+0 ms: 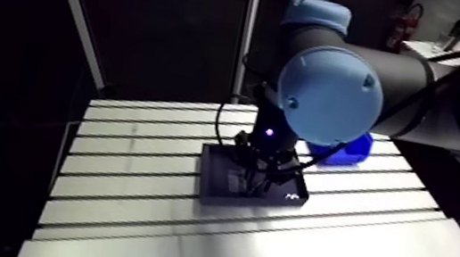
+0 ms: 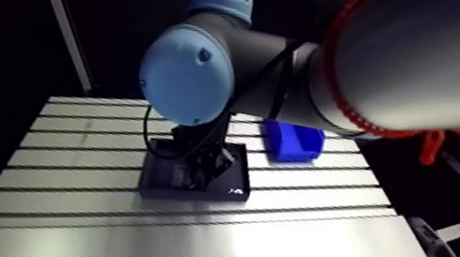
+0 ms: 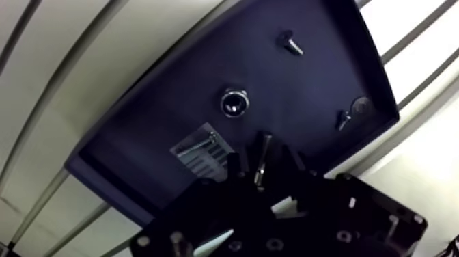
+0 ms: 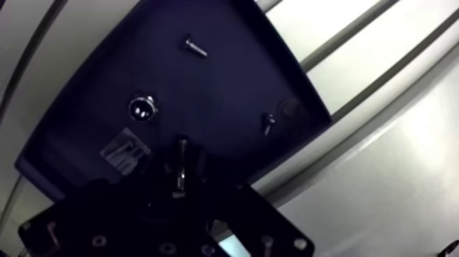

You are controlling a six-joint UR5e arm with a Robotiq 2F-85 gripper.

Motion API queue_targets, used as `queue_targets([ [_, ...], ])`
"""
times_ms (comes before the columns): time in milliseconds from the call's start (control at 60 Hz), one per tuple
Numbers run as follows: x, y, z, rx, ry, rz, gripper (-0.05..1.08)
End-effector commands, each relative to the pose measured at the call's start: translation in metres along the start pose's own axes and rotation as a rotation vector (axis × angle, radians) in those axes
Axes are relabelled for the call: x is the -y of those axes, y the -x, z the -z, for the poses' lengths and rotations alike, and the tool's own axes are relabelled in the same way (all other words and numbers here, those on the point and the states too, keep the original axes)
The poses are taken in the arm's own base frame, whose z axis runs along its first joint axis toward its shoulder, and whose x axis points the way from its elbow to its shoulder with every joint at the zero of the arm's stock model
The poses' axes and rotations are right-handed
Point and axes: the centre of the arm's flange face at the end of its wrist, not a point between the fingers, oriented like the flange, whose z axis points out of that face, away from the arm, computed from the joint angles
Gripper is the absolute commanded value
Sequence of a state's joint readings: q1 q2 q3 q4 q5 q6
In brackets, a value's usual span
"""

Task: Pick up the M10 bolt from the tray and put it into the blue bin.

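One slotted table [image 1: 139, 205] carries everything. On it sits the dark tray [image 3: 136, 137], and the blue bin [image 2: 293, 141] stands near the tray's far corner, apart from it and empty as far as can be seen.

The gripper [image 3: 263, 152] is low over the tray, at the edge nearest the camera. Its fingers [image 3: 295, 164] are spread, one each side of the M10 bolt [image 3: 261, 160], and do not look pressed on it yet.

The bolt lies flat on the tray floor, right between the fingers. Its long axis runs straight ahead of the gripper, along the gap and so across the closing line. The jaws should therefore meet the shank side-on, with no wrist turn likely needed. Which end is the head is too dim to tell.

Smaller parts, all ahead of the gripper:
- a second bolt on a pale label [image 3: 198, 147], just beside one finger
- a round nut [image 3: 234, 102]
- a short screw [image 3: 343, 120] by the tray wall
- another screw [image 3: 291, 45], farthest off

The bolt on the label is the closest neighbour, so it is the one at risk of a bump.
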State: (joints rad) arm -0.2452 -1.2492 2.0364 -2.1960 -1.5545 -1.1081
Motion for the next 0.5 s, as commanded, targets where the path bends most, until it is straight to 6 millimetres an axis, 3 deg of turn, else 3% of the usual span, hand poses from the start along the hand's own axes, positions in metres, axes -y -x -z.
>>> queue_targets([
  [17, 0.0005, 0.0002, -0.0015, 0.003, 0.002, 0.001, 0.61],
  [500, 0.0005, 0.0001, -0.0050, 0.009, 0.005, 0.006, 0.62],
])
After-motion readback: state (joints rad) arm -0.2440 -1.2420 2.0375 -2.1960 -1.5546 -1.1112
